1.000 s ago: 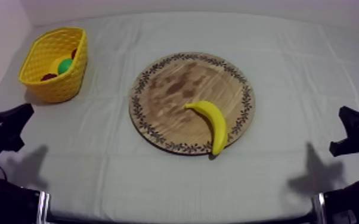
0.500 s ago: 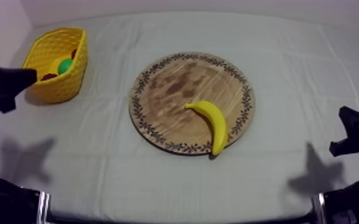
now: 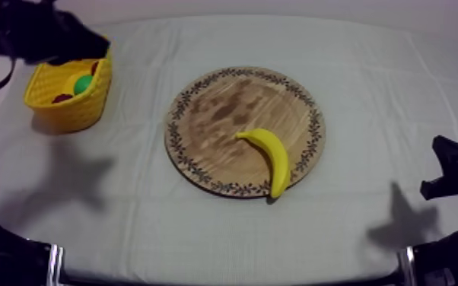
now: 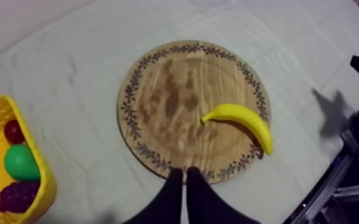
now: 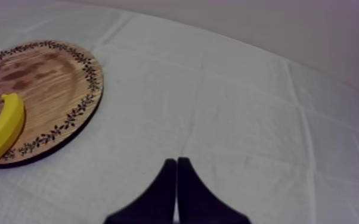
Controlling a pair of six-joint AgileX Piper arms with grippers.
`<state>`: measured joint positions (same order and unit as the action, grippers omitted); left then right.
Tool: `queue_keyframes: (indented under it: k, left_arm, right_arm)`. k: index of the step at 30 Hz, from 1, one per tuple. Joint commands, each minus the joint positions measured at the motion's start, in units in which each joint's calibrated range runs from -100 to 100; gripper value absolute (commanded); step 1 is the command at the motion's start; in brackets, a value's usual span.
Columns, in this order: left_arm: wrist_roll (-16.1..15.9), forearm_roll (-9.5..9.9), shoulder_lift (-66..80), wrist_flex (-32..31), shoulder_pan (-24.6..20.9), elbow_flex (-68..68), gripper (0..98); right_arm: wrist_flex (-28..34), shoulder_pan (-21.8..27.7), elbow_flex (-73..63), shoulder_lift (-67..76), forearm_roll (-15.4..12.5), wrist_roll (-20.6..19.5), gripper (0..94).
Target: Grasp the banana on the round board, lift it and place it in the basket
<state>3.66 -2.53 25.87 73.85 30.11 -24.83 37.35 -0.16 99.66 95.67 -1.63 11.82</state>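
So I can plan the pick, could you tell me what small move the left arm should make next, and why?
Probably swing the left end effector toward the banana and open it: its fingers lie together as a wedge, and the banana lies untouched near the wooden board's rim, apart from the yellow basket.

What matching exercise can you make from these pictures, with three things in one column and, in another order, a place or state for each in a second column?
Things:
1. banana
2. bunch of grapes
3. right claw

Place or state:
a. inside the yellow basket
b. shut, over bare cloth
c. lying on the wooden board

Pairs: 1-c, 2-a, 3-b.
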Motion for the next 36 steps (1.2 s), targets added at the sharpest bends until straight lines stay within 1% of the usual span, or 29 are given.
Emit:
queue_keyframes:
  k: [1,7,16,22,27,30,32,34,36]
  left_arm:
    - [-0.2,-0.06,-8.9,2.4,1.1,8.8,0.0]
    - [-0.4,-0.29,-19.5,6.9,4.3,20.0,0.0]
    - [0.3,-1.10,-31.3,10.5,9.4,31.1,0.0]
    - [1.0,-0.66,-38.7,14.2,12.6,38.5,0.0]
    - [0.6,-0.57,-42.6,15.6,14.2,41.3,0.0]
    - [-1.7,-0.73,-43.7,15.8,14.2,42.0,0.0]
    - [-3.9,-0.76,-44.3,16.0,14.1,43.1,0.0]
    - [-7.2,-0.55,-44.9,16.7,14.1,44.7,0.0]
    - [-11.2,-0.08,-45.5,17.8,14.1,46.4,0.4]
  right_arm:
    - [0.0,0.0,0.0,0.0,0.0,0.0,0.3]
    - [0.0,0.0,0.0,0.0,0.0,0.0,0.3]
    - [0.0,0.0,0.0,0.0,0.0,0.0,0.3]
    - [0.0,0.0,0.0,0.0,0.0,0.0,0.3]
    - [0.0,0.0,0.0,0.0,0.0,0.0,0.3]
    - [0.0,0.0,0.0,0.0,0.0,0.0,0.3]
    - [0.0,0.0,0.0,0.0,0.0,0.0,0.3]
    - [0.0,0.0,0.0,0.0,0.0,0.0,0.3]
    - [0.0,0.0,0.0,0.0,0.0,0.0,0.3]
